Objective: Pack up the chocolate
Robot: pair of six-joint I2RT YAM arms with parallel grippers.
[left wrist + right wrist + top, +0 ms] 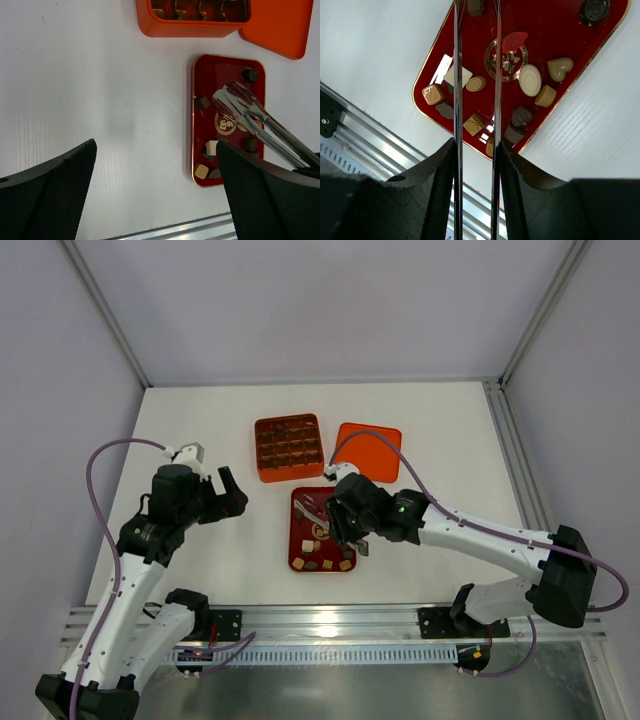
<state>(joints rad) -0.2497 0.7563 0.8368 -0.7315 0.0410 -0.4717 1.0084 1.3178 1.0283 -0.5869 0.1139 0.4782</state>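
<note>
Several small chocolate pieces [473, 123], dark brown, tan and cream, lie scattered in the dark red flat tray [555, 30], also seen from the top [305, 530]. My right gripper [476, 150] is shut on a pair of metal tongs [456, 75], whose two arms reach over the tray. The tong tips [231, 97] hover above the tray's far part. A dark piece [476, 6] shows between the arms at the top edge; I cannot tell if it is held. My left gripper [156, 150] is open and empty above bare table, left of the tray. The orange grid box [289, 447] stands behind the tray.
The orange lid [368, 450] lies right of the grid box, with a small gap between them. An aluminium rail [330, 620] runs along the near table edge, just in front of the tray. White walls enclose the table on three sides.
</note>
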